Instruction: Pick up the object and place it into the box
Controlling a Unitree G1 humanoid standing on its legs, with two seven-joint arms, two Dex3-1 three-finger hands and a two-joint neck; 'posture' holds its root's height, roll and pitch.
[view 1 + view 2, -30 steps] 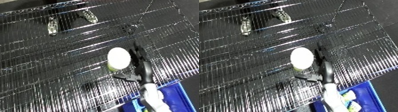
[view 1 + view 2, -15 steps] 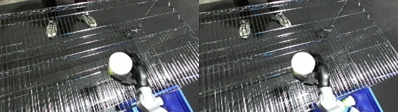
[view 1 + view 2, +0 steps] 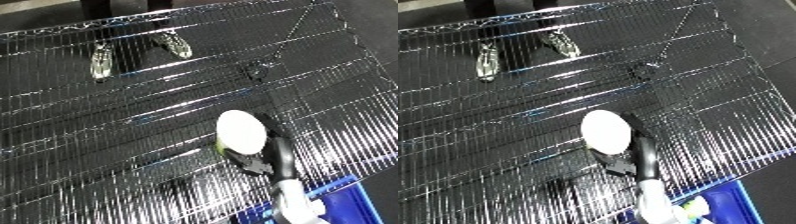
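Note:
A round object [image 3: 242,131] with a white top and a yellow-green underside is held over the wire shelf [image 3: 133,125], right of centre. My right hand [image 3: 269,161] comes up from the lower edge on its white forearm [image 3: 298,202], and its black fingers are curled round the near side of the object. Whether the object touches the wires is hidden by the hand. A corner of the blue bin [image 3: 743,204] shows at the lower right, just beside the forearm. My left hand is in neither view.
The shelf is a shiny wire grid that fills nearly the whole picture, with dark floor showing through it. A pair of shoes [image 3: 100,61] stands on the floor beyond its far left part. Something pale lies in the bin [image 3: 691,209].
My right hand has closed on the round object, which has hardly moved on the shelf. The fingers were open before.

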